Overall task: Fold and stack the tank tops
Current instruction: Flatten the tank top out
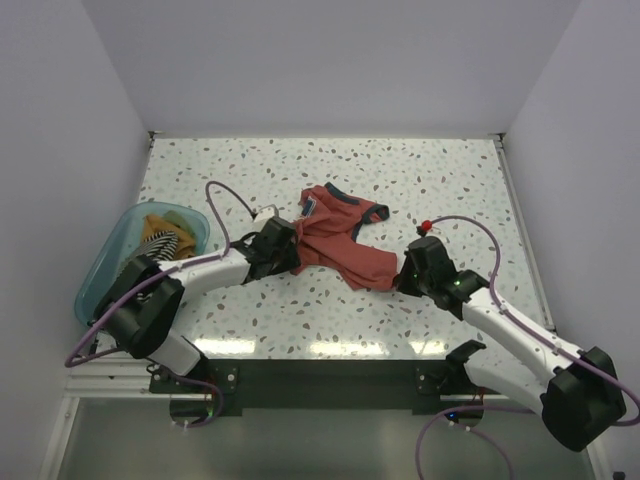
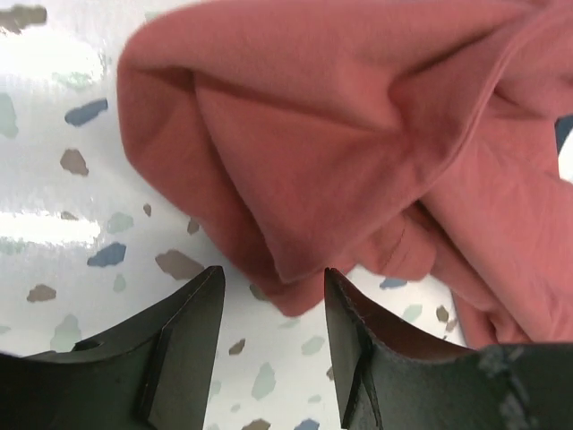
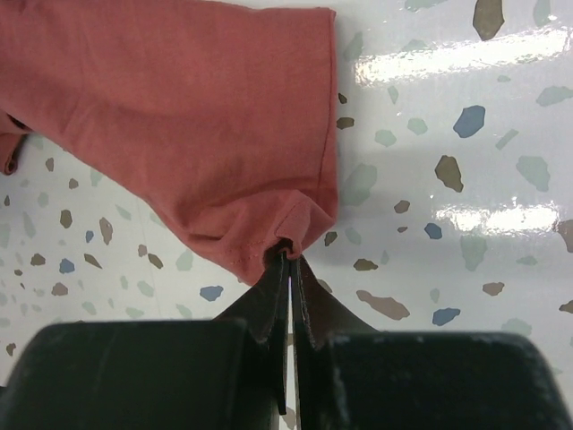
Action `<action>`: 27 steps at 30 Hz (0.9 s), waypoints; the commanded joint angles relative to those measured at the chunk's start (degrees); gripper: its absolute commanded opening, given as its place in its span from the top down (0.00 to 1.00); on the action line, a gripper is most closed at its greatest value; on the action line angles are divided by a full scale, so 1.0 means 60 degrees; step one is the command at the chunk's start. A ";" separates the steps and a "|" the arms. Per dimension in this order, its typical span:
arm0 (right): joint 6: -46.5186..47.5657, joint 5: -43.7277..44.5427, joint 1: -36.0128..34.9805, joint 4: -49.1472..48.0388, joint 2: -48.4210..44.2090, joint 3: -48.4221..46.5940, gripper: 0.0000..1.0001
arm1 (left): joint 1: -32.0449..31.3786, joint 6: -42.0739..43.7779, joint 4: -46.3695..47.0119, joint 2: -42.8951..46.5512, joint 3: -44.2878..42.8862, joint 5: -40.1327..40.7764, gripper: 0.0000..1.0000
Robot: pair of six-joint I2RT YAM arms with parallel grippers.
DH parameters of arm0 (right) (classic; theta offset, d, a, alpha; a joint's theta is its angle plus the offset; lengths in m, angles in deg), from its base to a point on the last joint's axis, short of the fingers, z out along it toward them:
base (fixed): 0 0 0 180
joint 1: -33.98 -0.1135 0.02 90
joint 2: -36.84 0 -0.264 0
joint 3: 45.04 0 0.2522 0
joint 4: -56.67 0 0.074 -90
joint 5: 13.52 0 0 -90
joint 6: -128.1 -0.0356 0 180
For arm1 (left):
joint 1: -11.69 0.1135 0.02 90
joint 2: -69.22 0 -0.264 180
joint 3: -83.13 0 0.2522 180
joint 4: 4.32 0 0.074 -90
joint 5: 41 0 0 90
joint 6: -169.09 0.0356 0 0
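Right gripper (image 3: 288,260): jaws closed, pinching a hem corner of the crumpled rust-red cloth tank top (image 1: 345,255). Left gripper (image 2: 273,291): jaws apart, holding nothing; the top's fold lies just ahead of its fingertips.

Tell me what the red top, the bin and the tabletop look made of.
The red tank top: soft matte knit cloth, likely cotton jersey; it folds and creases limply. The bin: teal plastic, it seems; its wall is see-through. The table: glossy speckled surface, terrazzo-look, maybe laminate; bright glare shows.
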State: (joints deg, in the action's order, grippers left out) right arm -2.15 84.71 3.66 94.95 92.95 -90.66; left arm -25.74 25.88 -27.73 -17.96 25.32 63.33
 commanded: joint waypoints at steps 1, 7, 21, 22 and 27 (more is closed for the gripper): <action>0.0160 0.0313 0.0001 -0.0218 0.0080 -0.0418 1.00 | -0.0031 -0.0009 0.0143 -0.0308 -0.0728 0.1039 0.46; 0.0219 0.0445 -0.0014 -0.0101 -0.0007 -0.0564 1.00 | -0.0031 0.0518 0.0188 -0.0397 -0.1300 0.1157 0.50; 0.0482 0.0608 0.0685 0.0469 -0.0197 -0.1588 1.00 | 0.0143 0.1455 -0.0850 0.0228 -0.2032 0.1099 1.00; 0.0642 0.0418 0.0965 0.0615 -0.0198 -0.1837 1.00 | 0.0261 0.1543 -0.0998 0.0494 -0.2308 0.1040 1.00; 0.1083 0.0224 0.2197 0.1392 -0.0081 -0.4617 1.00 | 0.1739 0.2275 -0.1481 0.2164 -0.3247 -0.0362 1.00</action>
State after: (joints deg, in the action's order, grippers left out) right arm 1.45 85.91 14.87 101.70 93.19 -108.08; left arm -20.48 35.32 -36.28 -12.43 12.21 65.19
